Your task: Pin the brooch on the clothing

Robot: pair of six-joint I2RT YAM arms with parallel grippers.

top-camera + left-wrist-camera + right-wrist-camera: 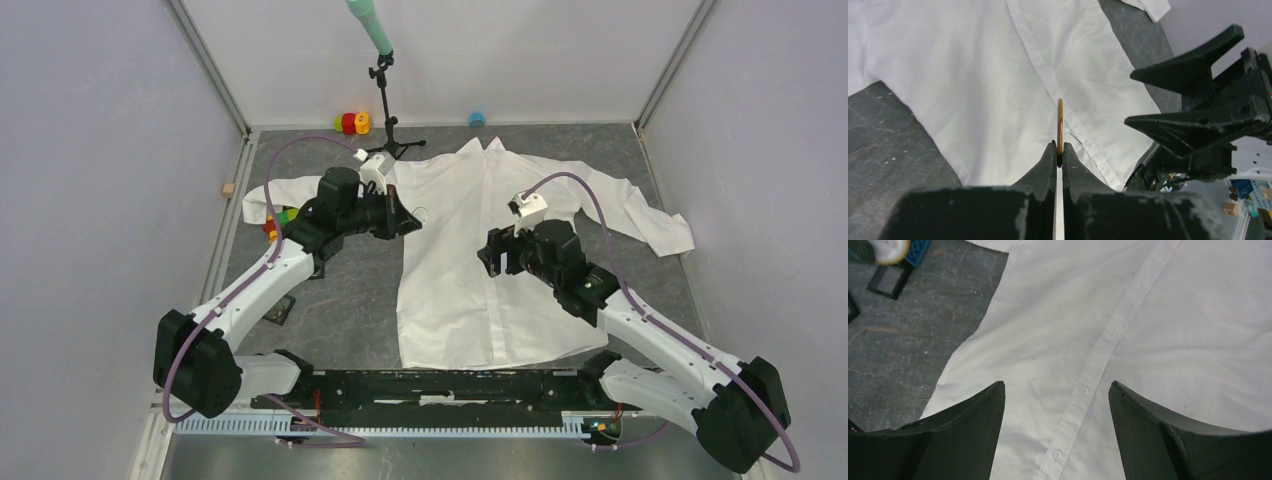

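Observation:
The white shirt (pixel 470 270) lies flat on the dark mat, collar at the far side, button placket (pixel 1098 360) down the middle. My left gripper (pixel 414 221) hovers over the shirt's left chest. In the left wrist view it (pixel 1059 150) is shut on the brooch (pixel 1060 122), seen edge-on as a thin orange-gold disc sticking out past the fingertips above the shirt (pixel 988 75). My right gripper (pixel 492 252) is open and empty above the shirt's middle. In the right wrist view its fingers (pixel 973 415) straddle the placket. It also shows at the right of the left wrist view (pixel 1188 117).
A stand (pixel 386 110) with a teal-tipped rod is left of the collar. Red and yellow toy blocks (pixel 352 122) and a teal piece (pixel 477 118) sit at the back wall. More blocks (pixel 280 218) lie under the left arm, beside a small black item (pixel 281 310).

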